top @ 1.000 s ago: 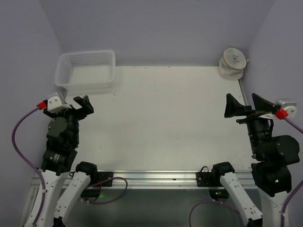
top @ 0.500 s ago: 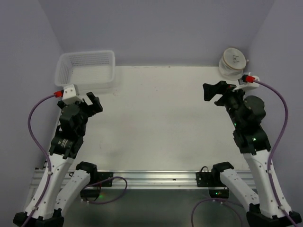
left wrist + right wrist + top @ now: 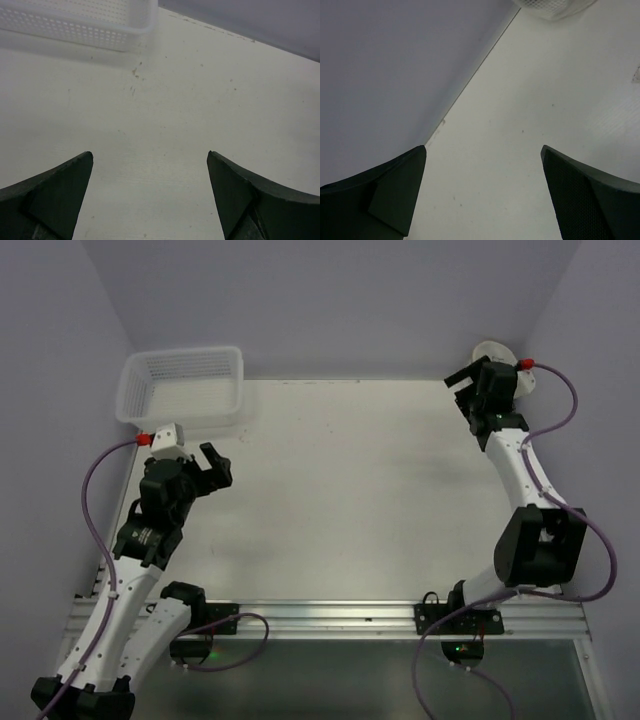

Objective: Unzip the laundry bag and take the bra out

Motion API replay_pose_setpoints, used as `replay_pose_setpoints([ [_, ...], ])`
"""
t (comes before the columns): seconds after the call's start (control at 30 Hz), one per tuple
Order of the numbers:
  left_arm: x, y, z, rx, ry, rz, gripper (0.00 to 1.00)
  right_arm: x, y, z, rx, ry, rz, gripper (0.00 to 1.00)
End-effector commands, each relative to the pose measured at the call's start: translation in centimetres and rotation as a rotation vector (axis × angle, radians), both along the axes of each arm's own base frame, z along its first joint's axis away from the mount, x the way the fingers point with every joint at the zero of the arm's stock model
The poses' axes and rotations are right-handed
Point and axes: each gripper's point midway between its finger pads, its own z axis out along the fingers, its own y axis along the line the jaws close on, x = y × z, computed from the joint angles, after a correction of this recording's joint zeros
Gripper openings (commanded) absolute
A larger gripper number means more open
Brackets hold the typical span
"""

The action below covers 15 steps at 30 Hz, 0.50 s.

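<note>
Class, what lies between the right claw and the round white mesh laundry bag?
Only bare white tabletop, seen in the right wrist view: the open right claw faces the round white mesh laundry bag with nothing between.

open middle, blocked far corners
the table (image 3: 350, 490) gives free passage across its middle, from near edge to far edge. the white basket (image 3: 182, 388) fills the far left corner, with the left gripper (image 3: 150, 155) spread wide just short of it. the laundry bag (image 3: 552, 9) sits in the far right corner, hemmed by the back wall (image 3: 395, 75), with the wide-spread right gripper (image 3: 482, 152) close by.
</note>
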Motion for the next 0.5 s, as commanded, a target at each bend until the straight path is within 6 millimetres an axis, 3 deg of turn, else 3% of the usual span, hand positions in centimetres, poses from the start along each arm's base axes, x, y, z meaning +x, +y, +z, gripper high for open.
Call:
replay_pose_setpoints([
  [0.0,0.3,-1.1,-0.1,-0.043,-0.004,-0.043,1.0,4.3,-4.6,2.6,0.148,-0.143,-0.264,0.99],
  [0.17,0.8,-1.2,-0.3,-0.018,0.018,-0.054,1.0,8.7,-8.6,0.4,0.317,-0.2,-0.467,0.99],
  [0.2,1.0,-1.3,-0.1,-0.014,0.016,-0.057,1.0,9.8,-9.2,1.2,0.341,-0.231,-0.481,0.99],
  [0.23,1.0,-1.3,-0.1,-0.013,0.018,-0.059,1.0,10.9,-9.6,-0.9,0.377,-0.214,-0.508,0.99],
  [0.27,1.2,-1.3,-0.2,-0.011,0.025,-0.059,1.0,11.6,-10.3,-1.3,0.391,-0.221,-0.524,0.99],
  [0.3,1.2,-1.4,-0.2,-0.013,0.026,-0.06,1.0,12.8,-10.6,-0.3,0.405,-0.261,-0.523,0.99],
  [0.33,1.3,-1.4,-0.1,-0.014,0.024,-0.061,1.0,13.8,-11.0,-2.5,0.418,-0.24,-0.539,0.99],
  [0.43,1.4,-1.6,-0.3,-0.016,0.037,-0.068,1.0,15.9,-12.1,-2.9,0.471,-0.286,-0.571,0.99],
  [0.47,1.4,-1.6,-0.5,-0.017,0.042,-0.068,1.0,16.7,-12.5,-4.9,0.476,-0.268,-0.581,0.99],
])
